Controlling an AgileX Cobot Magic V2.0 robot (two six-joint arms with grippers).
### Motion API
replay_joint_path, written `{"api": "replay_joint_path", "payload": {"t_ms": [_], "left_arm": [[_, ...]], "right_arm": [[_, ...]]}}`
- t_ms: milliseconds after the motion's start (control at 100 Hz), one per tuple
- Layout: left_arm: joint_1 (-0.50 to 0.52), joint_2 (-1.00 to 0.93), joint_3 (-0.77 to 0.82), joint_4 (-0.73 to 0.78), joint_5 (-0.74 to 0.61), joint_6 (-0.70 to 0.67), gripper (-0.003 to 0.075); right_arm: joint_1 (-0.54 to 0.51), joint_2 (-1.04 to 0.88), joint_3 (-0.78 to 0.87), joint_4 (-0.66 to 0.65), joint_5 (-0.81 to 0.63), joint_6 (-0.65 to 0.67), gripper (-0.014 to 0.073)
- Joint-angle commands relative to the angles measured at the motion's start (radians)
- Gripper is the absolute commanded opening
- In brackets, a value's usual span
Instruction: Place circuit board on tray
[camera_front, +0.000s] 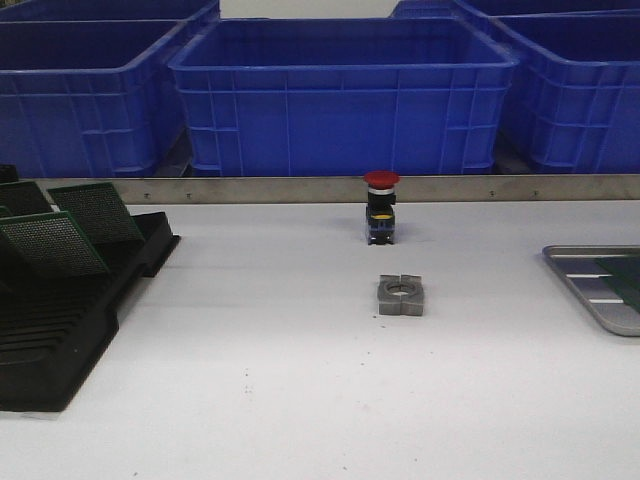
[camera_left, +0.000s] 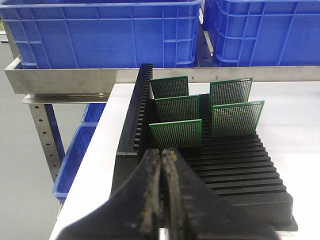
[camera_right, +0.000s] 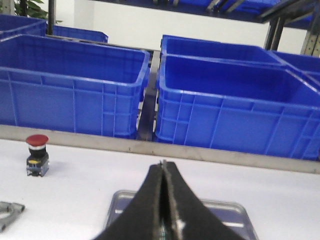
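Several green circuit boards (camera_front: 55, 243) stand upright in the black slotted rack (camera_front: 50, 340) at the table's left; they also show in the left wrist view (camera_left: 176, 134). My left gripper (camera_left: 161, 151) is shut and empty, just before the nearest board, over the rack (camera_left: 235, 170). The grey metal tray (camera_front: 580, 262) lies at the right edge, with a dark green patch on its far right part. My right gripper (camera_right: 163, 163) is shut and empty above the tray (camera_right: 122, 210). Neither gripper shows in the front view.
A red-capped push button (camera_front: 381, 207) stands mid-table, with a grey metal block with a round hole (camera_front: 401, 296) in front of it. Big blue bins (camera_front: 340, 90) stand behind a steel rail (camera_front: 300, 188) at the back. The table's left edge runs beside the rack.
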Motion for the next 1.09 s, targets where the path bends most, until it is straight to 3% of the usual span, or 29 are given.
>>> {"api": "replay_joint_path", "payload": {"t_ms": [0, 60, 140, 1080], "left_arm": [[0.003, -0.034, 0.029, -0.005, -0.076, -0.011, -0.0017], [0.003, -0.034, 0.029, -0.005, -0.076, -0.011, -0.0017], [0.003, -0.034, 0.029, -0.005, -0.076, -0.011, -0.0017], [0.003, -0.034, 0.029, -0.005, -0.079, -0.011, -0.0017]], "right_arm": [[0.000, 0.008, 0.027, -0.308, -0.095, 0.308, -0.0060], [0.000, -0.017, 0.068, -0.465, -0.117, 0.495, -0.0060], [-0.005, -0.078, 0.064, -0.567, -0.034, 0.585, -0.0060], [-0.010, -0.087, 0.062, -0.571, 0.004, 0.584, -0.0060]]}}
